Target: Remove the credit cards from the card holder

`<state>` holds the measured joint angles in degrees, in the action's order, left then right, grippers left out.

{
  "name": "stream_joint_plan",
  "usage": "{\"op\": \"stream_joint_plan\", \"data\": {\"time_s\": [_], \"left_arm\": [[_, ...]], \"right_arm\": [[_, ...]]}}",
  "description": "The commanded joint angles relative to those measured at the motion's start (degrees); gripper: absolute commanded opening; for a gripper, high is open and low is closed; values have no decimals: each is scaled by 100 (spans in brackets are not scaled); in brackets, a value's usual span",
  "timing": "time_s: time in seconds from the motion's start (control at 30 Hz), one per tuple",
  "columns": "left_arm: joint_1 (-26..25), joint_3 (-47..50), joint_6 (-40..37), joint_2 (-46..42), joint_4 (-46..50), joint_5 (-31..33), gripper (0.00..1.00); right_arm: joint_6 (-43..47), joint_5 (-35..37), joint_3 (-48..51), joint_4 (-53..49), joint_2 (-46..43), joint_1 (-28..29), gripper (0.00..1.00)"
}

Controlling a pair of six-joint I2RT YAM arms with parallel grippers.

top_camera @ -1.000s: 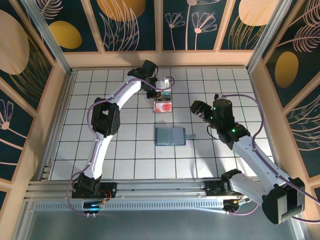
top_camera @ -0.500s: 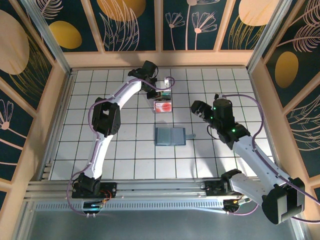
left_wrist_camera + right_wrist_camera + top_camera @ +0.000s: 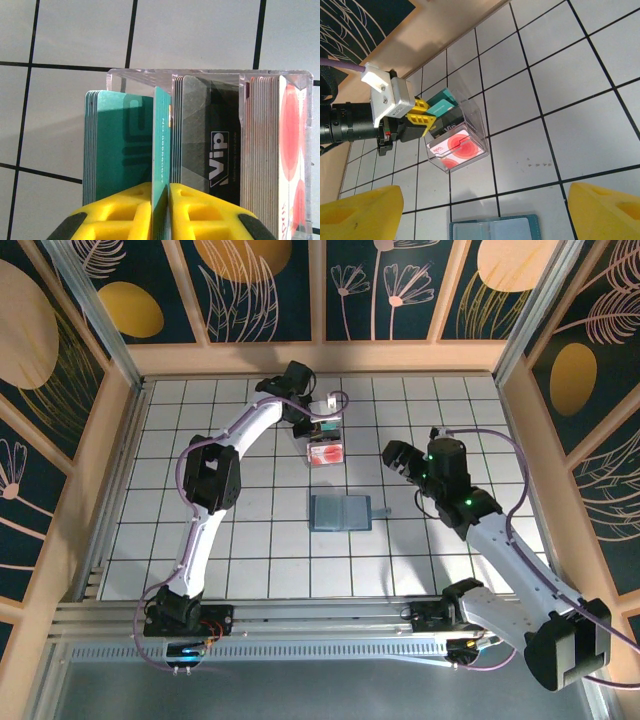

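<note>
The card holder (image 3: 340, 512) lies open and flat mid-table, its slate-blue cover and pale pockets showing at the bottom of the right wrist view (image 3: 492, 231). My left gripper (image 3: 161, 210) is opening to let go of a teal credit card (image 3: 161, 150), edge-on over a clear box (image 3: 200, 75). That gripper (image 3: 325, 425) reaches to the far side of the box. A whitish-pink credit card with red circles (image 3: 457, 145) stands at the front of the box. My right gripper (image 3: 408, 478) hovers open to the right of the holder, with nothing between its yellow fingertips (image 3: 360, 210).
The clear box (image 3: 326, 453) holds upright stacks of teal cards (image 3: 120, 150), dark "VIP" cards (image 3: 210, 150) and whitish-pink cards (image 3: 280, 150). White tiled floor surrounds it. Wooden walls (image 3: 320, 358) close off the back and the sides.
</note>
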<state>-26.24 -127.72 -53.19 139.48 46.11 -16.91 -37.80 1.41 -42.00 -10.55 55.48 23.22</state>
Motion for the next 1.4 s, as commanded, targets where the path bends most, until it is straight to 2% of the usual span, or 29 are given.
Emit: {"op": "stream_joint_plan", "data": {"time_s": [0.0, 0.3, 0.47, 0.63, 0.73, 0.83, 0.97, 1.03, 1.1, 1.23, 1.37], "left_arm": [[27, -285, 105, -141, 621, 3, 23], [-8, -538, 272, -488, 892, -72, 27], [-30, -661, 424, -811, 1160, -41, 33], [-30, -578, 701, -1243, 1432, -139, 45], [-30, -162, 838, -1660, 1381, -178, 52], [-30, 771, 1073, -2334, 817, -47, 55], [-30, 2709, 1568, -3675, -848, 294, 61], [-29, 3647, 1855, -4456, -1668, 449, 68], [-30, 4605, 2255, -5223, -2518, 634, 80], [-30, 6064, 3193, -6527, -3929, 944, 98], [-30, 7157, 4388, -7583, -4934, 1427, 99]], "right_arm": [[62, -18, -45, 73, -119, -40, 86], [115, -18, -63, -8, -215, -44, 86], [98, -112, -72, -184, -188, 22, 84], [21, 263, -97, -489, 0, 398, 81], [-28, 564, -173, -657, 194, 744, 80], [-88, 835, -253, -785, 435, 1121, 79], [-199, 999, -276, -811, 700, 1479, 78], [-249, 1017, -261, -779, 802, 1634, 78], [-296, 1040, -265, -758, 943, 1795, 77], [-359, 1152, -356, -794, 1290, 2148, 77], [-399, 1353, -609, -891, 1794, 2599, 77]]}}
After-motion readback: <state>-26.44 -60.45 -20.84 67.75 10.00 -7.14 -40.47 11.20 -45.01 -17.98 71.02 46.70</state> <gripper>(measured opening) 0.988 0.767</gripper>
